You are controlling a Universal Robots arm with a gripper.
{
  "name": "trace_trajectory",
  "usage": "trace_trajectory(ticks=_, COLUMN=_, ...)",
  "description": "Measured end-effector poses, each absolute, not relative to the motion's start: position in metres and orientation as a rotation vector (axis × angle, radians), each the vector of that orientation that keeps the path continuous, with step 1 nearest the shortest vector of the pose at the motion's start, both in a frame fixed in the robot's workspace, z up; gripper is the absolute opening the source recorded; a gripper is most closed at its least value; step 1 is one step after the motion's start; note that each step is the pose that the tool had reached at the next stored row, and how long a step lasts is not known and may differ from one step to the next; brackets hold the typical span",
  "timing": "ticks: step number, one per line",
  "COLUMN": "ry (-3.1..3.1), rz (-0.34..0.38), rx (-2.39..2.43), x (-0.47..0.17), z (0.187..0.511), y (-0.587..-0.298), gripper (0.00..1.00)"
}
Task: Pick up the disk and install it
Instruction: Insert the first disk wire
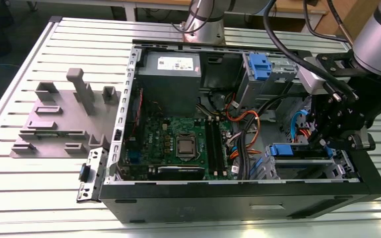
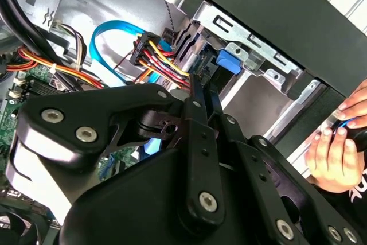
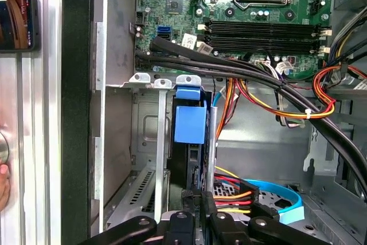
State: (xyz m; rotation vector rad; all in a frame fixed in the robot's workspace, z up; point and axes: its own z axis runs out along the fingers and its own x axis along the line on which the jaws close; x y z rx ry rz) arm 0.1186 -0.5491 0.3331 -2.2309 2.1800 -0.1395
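The disk (image 1: 289, 150) stands on edge in the drive bay at the open computer case's front corner, on the exterior view's right. Its blue carrier tab (image 3: 189, 120) faces the case wall, and its dark body runs back toward my fingers. My gripper (image 1: 324, 143) hangs over that bay. In both wrist views its fingers are close together, with the gripper (image 3: 200, 194) right at the disk's near end. I cannot tell whether they touch it. The blue tab (image 2: 228, 60) lies just past the gripper (image 2: 200, 81).
Red, yellow and black power leads (image 3: 229, 190) and a blue data cable (image 3: 281, 196) crowd beside the bay. The motherboard (image 1: 184, 139), a grey power supply (image 1: 170, 67) and an upper cage with another blue carrier (image 1: 260, 67) share the case. A person's hand (image 2: 332, 147) is outside the case wall. A grey fixture (image 1: 65, 119) lies on the table.
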Motion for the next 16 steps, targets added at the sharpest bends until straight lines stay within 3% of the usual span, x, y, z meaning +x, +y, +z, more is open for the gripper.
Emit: trace_trajectory(ticks=16, ry=2.194, rz=-0.137, rx=-2.216, x=0.1186, z=0.3295, y=-0.5501, gripper=0.17)
